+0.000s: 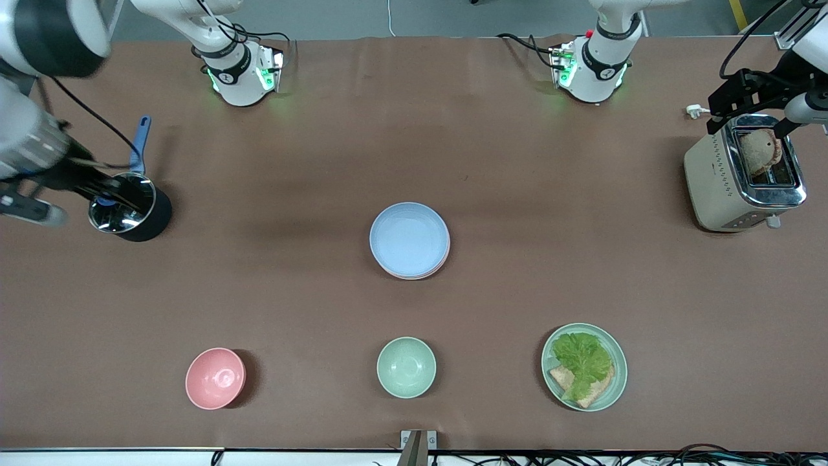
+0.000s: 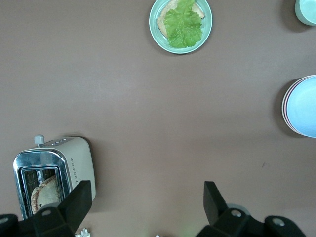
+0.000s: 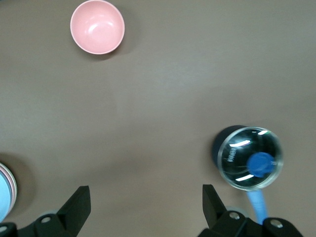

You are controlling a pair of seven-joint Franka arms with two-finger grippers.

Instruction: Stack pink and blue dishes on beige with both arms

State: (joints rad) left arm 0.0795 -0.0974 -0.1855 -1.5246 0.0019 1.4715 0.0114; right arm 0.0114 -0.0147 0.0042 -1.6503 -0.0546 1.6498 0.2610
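The pale blue plate (image 1: 409,238) lies on top of a stack in the middle of the table. Under it, the pink and beige plates' rims show. The beige plate is at the bottom. The stack also shows at the edge of both wrist views, blue plate (image 2: 305,106) and pink and beige rims. My left gripper (image 1: 749,111) hangs open over the toaster (image 1: 721,188), nothing between its fingers (image 2: 79,200). My right gripper (image 1: 71,184) hangs open beside the black pot (image 1: 132,213), also holding nothing.
A pink bowl (image 1: 215,378), a green bowl (image 1: 406,367) and a mint-green plate (image 1: 619,362) with lettuce and bread sit near the front edge. The toaster holds a bread slice. The pot has a glass lid (image 3: 249,158) and a blue handle (image 1: 140,142) beside it.
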